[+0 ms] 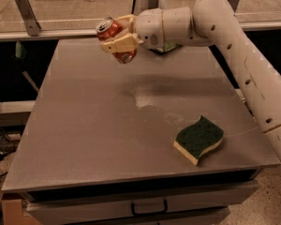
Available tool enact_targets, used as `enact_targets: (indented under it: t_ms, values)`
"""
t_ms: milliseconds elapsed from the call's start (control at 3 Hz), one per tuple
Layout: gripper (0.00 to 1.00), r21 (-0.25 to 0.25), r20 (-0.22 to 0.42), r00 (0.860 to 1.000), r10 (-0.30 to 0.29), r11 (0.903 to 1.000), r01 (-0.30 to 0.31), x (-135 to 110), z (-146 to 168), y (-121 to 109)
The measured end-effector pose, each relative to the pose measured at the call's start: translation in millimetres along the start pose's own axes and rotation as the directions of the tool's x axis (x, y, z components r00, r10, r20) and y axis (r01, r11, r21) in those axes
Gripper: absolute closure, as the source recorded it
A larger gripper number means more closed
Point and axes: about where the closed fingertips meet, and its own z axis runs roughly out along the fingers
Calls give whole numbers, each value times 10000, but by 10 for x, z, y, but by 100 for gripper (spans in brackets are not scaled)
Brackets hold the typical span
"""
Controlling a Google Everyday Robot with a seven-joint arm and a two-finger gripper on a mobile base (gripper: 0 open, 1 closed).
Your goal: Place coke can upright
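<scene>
Aloft over table (98,130), claw (118,33) grips tilted, seemingly dented coke can (112,30).

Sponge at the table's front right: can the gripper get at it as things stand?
Probably not to grasp: the gripper, raised over the far side of the table, is shut on the coke can. Nothing stands between it and the sponge, so the path itself looks free.

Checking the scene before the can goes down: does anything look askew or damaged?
The coke can is held tilted in the gripper, above the far part of the table, and its body looks dented. A pale smear marks the table's middle. The sponge lies flat, nothing odd.
</scene>
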Motion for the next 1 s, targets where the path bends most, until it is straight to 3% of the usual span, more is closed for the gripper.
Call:
enact_targets:
  t_ms: [333,667,1000]
  values:
    - [100,-42,115,9998,191,9998,-191,23,36,16]
    - [100,207,160,9994,316,9993,-319,44,-213,86]
    - [100,605,320,9992,249,9978,-268,65,-766,219]
